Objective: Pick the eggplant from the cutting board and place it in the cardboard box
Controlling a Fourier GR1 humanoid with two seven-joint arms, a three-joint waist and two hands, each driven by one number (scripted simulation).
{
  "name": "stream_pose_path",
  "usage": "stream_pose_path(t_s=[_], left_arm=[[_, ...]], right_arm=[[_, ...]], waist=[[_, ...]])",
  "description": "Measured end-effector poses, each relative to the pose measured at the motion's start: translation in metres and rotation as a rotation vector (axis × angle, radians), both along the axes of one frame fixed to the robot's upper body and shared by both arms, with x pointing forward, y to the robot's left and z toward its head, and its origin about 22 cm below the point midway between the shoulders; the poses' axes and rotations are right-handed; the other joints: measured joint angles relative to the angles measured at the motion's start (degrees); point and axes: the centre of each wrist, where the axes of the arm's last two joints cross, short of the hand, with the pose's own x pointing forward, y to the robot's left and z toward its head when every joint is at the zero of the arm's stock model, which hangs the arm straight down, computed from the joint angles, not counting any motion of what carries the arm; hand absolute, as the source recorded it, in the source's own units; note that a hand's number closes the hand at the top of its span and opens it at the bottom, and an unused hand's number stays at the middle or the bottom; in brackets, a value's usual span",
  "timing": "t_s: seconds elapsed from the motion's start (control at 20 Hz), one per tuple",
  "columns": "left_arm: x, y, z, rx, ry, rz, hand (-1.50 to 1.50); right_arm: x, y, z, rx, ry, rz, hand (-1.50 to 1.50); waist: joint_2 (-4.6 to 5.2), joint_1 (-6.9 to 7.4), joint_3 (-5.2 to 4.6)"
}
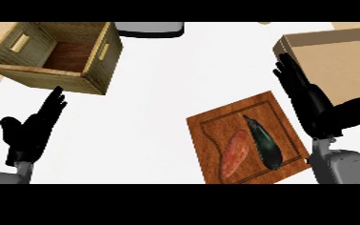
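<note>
One eggplant (pixel 265 141) on cutting board (pixel 211 124), counter near-right, beside one sweet potato (pixel 235 153). Two boxes: cardboard box (pixel 332 59) far-right, wooden crate (pixel 98 74) far-left. Left hand (pixel 32 131), right hand (pixel 304 91) both open, empty.

The right hand (pixel 304 93) hides the near-left corner of the cardboard box (pixel 330 62), which the right edge cuts off, and a grey object (pixel 149 28) far beyond the left hand (pixel 32 128) is cropped.
</note>
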Motion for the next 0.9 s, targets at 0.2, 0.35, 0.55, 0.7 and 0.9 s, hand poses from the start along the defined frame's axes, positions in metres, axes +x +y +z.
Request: stream_pose_path(t_s=[0.2,0.35,0.55,0.7,0.9], left_arm=[[0.013,-0.026,0.010,0.010,-0.075,-0.102,0.00],[0.018,-0.048,0.018,0.015,-0.121,-0.194,0.00],[0.022,-0.072,0.026,0.004,-0.167,-0.294,0.00],[0.025,-0.086,0.030,-0.002,-0.179,-0.338,0.00],[0.031,-0.100,0.038,0.001,-0.189,-0.375,0.00]], right_arm=[[-0.007,0.006,-0.015,-0.079,0.141,-0.056,-1.50],[-0.013,0.002,-0.023,-0.079,0.170,-0.175,-1.50],[-0.031,-0.024,-0.042,-0.566,0.230,-0.148,-1.50],[-0.046,-0.027,-0.048,-0.845,0.205,-0.109,-1.50],[-0.060,-0.012,-0.029,-1.091,0.134,-0.069,-1.50]], waist=[[-0.28,-1.38,0.24],[-1.51,-4.27,0.75],[-1.04,-4.34,0.02],[-1.09,-4.06,0.03],[-1.13,-3.62,0.11]])
